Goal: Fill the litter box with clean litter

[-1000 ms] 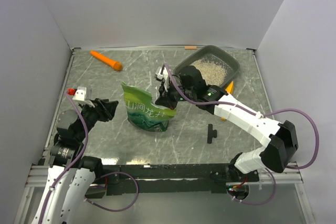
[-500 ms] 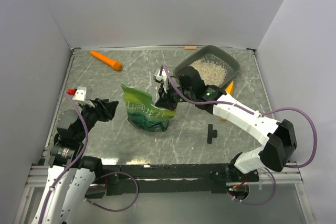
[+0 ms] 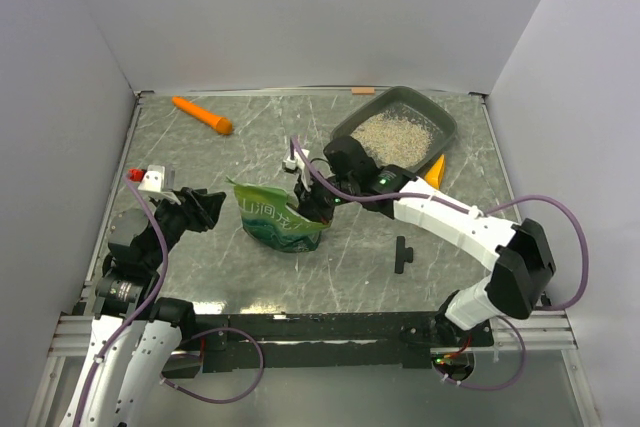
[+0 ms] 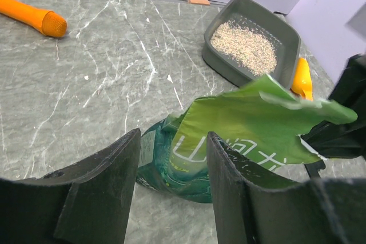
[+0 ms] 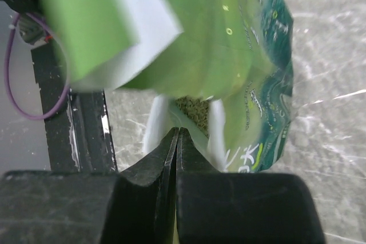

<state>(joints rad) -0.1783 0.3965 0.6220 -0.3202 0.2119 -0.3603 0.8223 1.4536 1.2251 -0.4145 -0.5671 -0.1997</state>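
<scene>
Our right gripper is pressed together, pinching the top edge of the green bag near its right corner. The bag leans over on the marbled surface, its open flap drawn toward the right. Our left gripper hangs spread and empty just left of the bag, touching nothing. The litter box sits at the far right corner of the surface, well apart from the bag, with clean litter covering much of its floor. An orange scoop lies against the box's near wall. An orange stick lies at the far left.
</scene>
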